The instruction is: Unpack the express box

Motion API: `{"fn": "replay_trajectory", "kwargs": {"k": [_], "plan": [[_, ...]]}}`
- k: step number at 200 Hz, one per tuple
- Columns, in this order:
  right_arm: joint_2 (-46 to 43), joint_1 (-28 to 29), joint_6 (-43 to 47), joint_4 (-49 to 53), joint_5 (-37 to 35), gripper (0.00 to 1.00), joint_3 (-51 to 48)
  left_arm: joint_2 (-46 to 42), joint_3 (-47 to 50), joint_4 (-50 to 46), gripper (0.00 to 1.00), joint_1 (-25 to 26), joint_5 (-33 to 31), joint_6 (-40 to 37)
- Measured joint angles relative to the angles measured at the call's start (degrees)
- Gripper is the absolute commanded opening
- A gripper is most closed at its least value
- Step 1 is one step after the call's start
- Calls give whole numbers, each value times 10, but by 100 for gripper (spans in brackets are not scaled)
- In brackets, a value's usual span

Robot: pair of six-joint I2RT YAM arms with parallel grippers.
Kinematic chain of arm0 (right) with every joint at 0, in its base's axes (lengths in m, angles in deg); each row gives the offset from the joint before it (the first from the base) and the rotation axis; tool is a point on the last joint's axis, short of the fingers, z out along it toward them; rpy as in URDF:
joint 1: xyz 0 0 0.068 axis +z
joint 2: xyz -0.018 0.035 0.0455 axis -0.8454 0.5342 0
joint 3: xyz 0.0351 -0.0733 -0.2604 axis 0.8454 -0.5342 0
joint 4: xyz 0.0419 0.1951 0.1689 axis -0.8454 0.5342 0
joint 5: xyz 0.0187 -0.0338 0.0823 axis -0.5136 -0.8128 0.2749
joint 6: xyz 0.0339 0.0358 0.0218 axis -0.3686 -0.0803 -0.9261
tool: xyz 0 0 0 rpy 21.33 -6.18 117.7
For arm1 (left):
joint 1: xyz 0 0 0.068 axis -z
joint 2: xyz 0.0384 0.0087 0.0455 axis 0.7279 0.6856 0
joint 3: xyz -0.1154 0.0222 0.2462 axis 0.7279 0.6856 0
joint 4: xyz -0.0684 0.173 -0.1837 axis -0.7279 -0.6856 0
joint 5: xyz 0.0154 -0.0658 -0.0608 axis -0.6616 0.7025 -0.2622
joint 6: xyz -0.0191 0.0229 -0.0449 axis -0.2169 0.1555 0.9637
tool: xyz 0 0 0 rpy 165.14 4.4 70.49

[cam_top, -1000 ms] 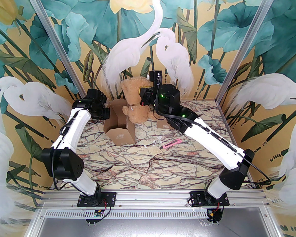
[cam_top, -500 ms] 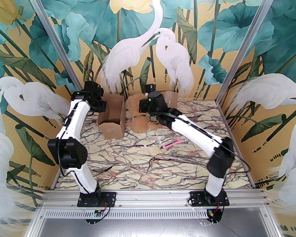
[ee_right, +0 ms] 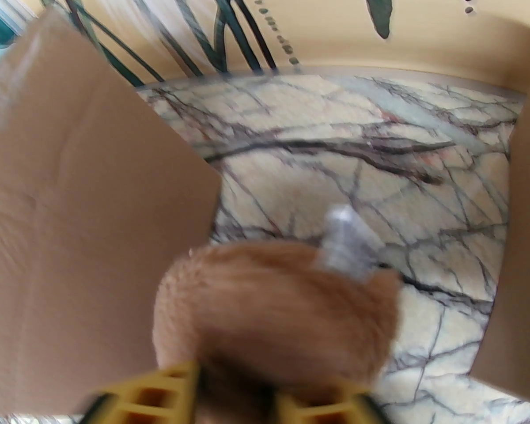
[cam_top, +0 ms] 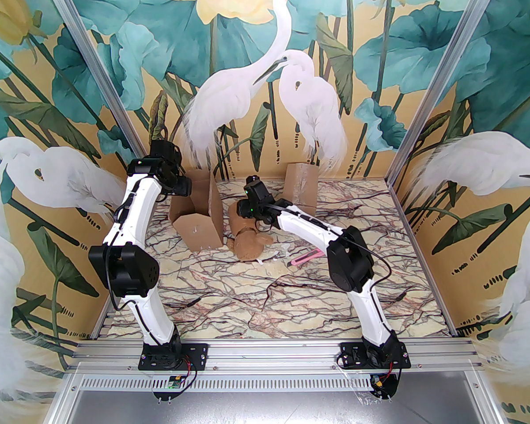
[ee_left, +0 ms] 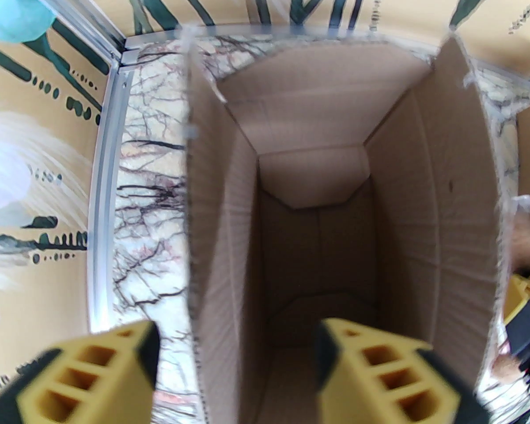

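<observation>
The plush toy [cam_top: 247, 247] lies on the table [cam_top: 265, 298] just right of the open box [cam_top: 201, 232], which looks empty. Fur sits between the fingers of the right gripper [ee_right: 236, 387], and I cannot tell if they pinch it, so better to open wide before lifting straight up. The left gripper [ee_left: 234, 342], fingers spread astride the box's left wall, should rise without catching it.

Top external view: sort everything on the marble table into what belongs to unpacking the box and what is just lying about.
Belongs to the job:
- open brown cardboard box
- tan plush toy, lying on the table beside that box
- second brown cardboard box, standing by the back wall

Just lying about:
- pink utility knife
</observation>
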Motion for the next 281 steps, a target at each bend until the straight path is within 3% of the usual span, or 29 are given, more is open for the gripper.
{"fn": "replay_trajectory", "kwargs": {"k": [21, 37, 93, 121, 126, 140, 151, 177, 228, 281], "plan": [[-11, -2, 8, 4, 0, 70, 21, -4, -8, -2, 87, 0, 1, 14], [-34, -7, 15, 8, 0, 78, 10, -17, -12, -7, 99, 0, 2, 28], [-162, -17, 37, 39, -1, 81, -58, -99, -45, -22, 99, 14, 27, 79], [-260, -28, 48, 71, -9, 81, -123, -133, -46, -26, 99, 79, 44, 112], [-279, -31, 50, 76, -9, 88, -135, -136, -46, -26, 99, 96, 49, 120], [-327, -47, 52, 90, -13, 95, -168, -143, -37, -21, 99, 138, 63, 145], [-369, -70, 50, 101, -16, 100, -199, -145, -25, -14, 99, 168, 77, 166], [-427, -144, 53, 129, -7, 99, -241, -134, -2, 25, 99, 223, 114, 208], [-377, -292, 61, 144, 93, 99, -243, 17, -59, 108, 99, 275, 195, 250], [-229, -348, 64, 128, 227, 99, -221, 175, -104, 162, 99, 279, 270, 285]]}}
